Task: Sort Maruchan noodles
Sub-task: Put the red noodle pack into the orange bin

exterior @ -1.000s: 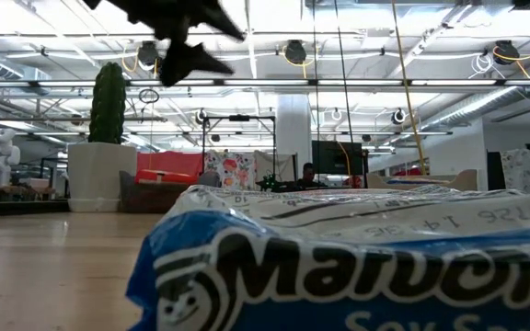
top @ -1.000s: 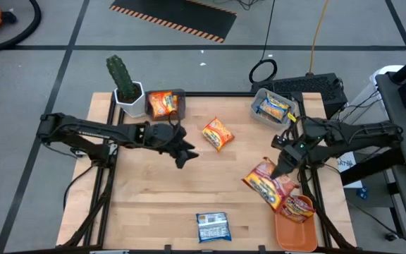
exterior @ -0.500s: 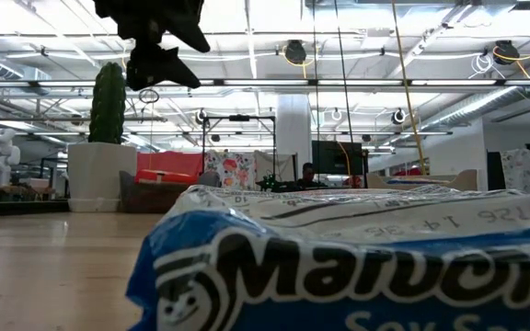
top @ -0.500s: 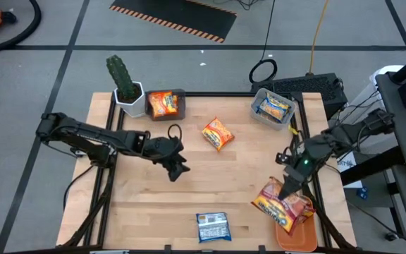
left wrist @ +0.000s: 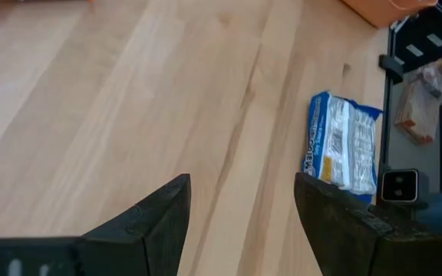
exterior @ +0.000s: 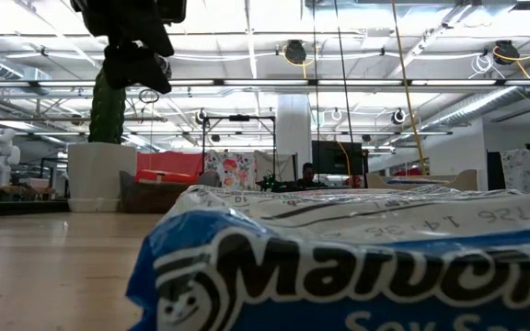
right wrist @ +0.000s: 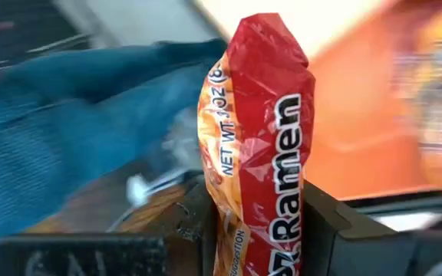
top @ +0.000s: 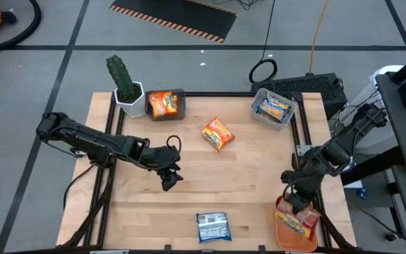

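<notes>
Red packet (right wrist: 255, 146): light, crinkly, slippery film — best pinched across its flat faces.
Right end effector (top: 296, 201): clamped on the red packet, over the orange tray (top: 287, 236) at the counter's (top: 245, 176) corner.
Left end effector (left wrist: 240, 222): fingers apart, empty — hovering mid-counter.
Blue packet (left wrist: 345, 142): flat on the counter, near its front edge, just beyond the left fingers.
Orange packet (top: 218, 133): loose, well apart from both.

High view: overhead, straight down on the whole table (top: 210, 176) and both arms.
Low view: at tabletop level, almost against the blue-white packet (exterior: 357, 267), facing the room behind.
Left wrist view: angled down on bare wood; the same packet at 2 o'clock.
Right wrist view: very near a red packet (right wrist: 259, 146) between its fingers.
</notes>
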Motion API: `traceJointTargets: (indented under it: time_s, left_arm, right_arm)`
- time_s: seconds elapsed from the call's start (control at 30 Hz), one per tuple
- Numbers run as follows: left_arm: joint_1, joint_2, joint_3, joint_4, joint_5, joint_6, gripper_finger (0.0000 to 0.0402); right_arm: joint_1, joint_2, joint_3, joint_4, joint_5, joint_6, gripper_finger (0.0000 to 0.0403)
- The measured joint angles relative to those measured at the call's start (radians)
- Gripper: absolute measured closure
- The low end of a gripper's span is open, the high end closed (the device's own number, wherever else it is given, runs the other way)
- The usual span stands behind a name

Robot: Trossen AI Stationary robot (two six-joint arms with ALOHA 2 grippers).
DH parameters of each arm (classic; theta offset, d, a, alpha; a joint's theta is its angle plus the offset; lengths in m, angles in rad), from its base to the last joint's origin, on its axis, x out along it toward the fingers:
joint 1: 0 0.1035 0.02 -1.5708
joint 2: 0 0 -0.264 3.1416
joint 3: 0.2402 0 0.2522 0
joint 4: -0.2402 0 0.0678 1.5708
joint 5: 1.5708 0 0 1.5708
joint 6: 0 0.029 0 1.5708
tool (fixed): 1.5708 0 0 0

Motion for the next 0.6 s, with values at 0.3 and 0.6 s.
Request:
traceJointTargets:
  time_s: [0.3,0.6]
  left_arm:
    - [-0.025,0.000,0.000,0.000,-0.001,-0.002,0.0167]
    - [-0.021,0.000,0.000,0.034,-0.066,-0.129,0.0167]
  right_arm:
    - [0.079,0.046,-0.014,-0.282,0.037,-0.090,0.0295]
    - [0.120,0.074,-0.102,-0.173,0.116,-0.146,0.0285]
